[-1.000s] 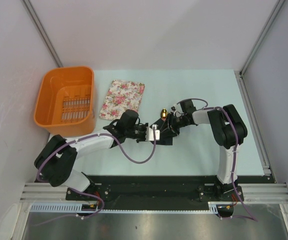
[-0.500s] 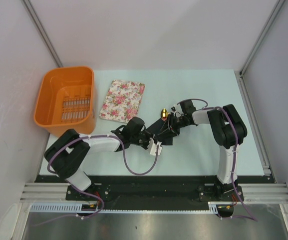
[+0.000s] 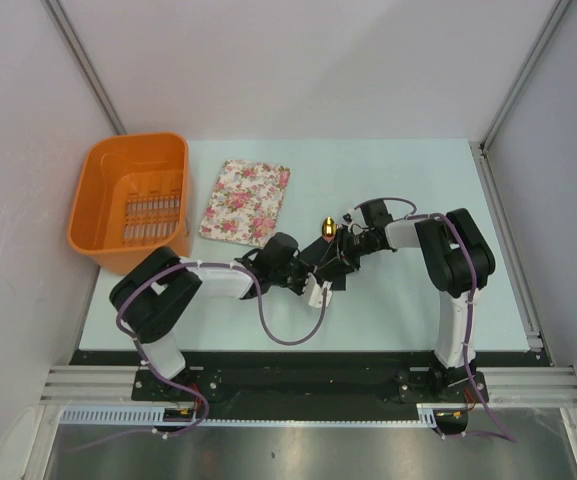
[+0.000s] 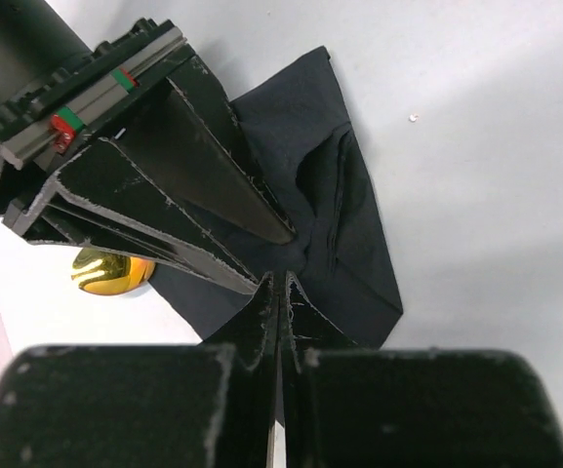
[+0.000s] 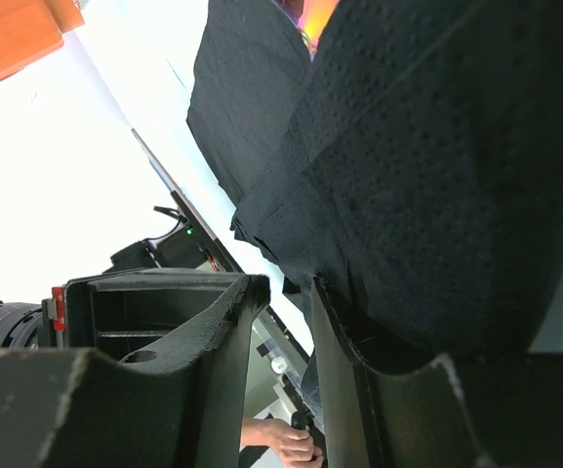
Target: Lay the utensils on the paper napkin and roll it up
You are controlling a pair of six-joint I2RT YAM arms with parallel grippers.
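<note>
The left end effector [image 4: 279, 297] is clenched, its tips pressed together on a fold of the one paper napkin [image 4: 354, 234], which lies crumpled mid-tabletop [image 3: 408, 190]. The right end effector [image 5: 286, 286] meets it from the right with the napkin draped over one finger; whether it grips cannot be told. One utensil [image 4: 113, 271] shows only its gold head, the handle hidden. Far left are one floral cloth [image 3: 246, 200] and one orange basket [image 3: 138, 138].
</note>
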